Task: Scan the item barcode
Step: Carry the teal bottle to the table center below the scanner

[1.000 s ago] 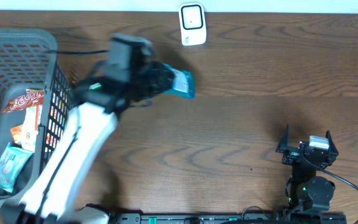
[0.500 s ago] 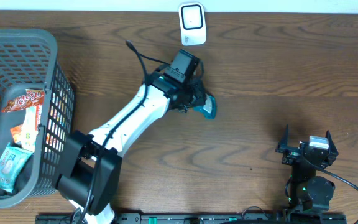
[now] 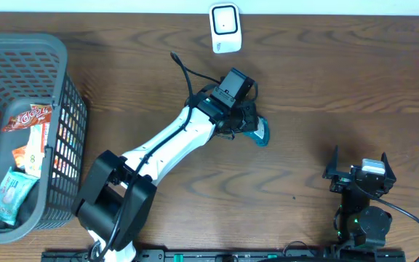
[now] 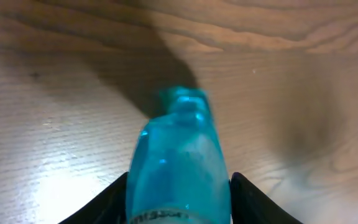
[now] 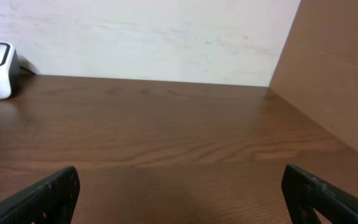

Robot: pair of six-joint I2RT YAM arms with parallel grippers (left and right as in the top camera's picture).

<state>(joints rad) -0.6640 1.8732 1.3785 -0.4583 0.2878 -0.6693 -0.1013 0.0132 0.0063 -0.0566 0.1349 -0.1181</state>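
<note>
Left gripper: we see it reaching out over the middle of the table, its arm stretched diagonally from the near left edge. Its two fingers sit tight against either side of the blue item, so we read it as clamped on that item.

Blue item: in the wrist view it fills the gap between the jaws and pokes out ahead of them, its narrow end pointing away from the camera (the picture is too blurred for us to read any print or find a barcode). Its shadow falls on the wood beyond it. We cannot tell whether its underside touches the table.

Scanner: a small white unit standing at the far edge of the table, against the wall. From overhead the blue item lies nearer us and a little to the right of it, clearly apart from it.

Right gripper: parked near the front right of the table, well away from the item. Its jaws stand wide apart with nothing between them, and the wrist view shows only bare wood in the gap.

Basket: a grey mesh basket at the left edge, holding a red wrapper, an orange pack and a pale teal pack.
</note>
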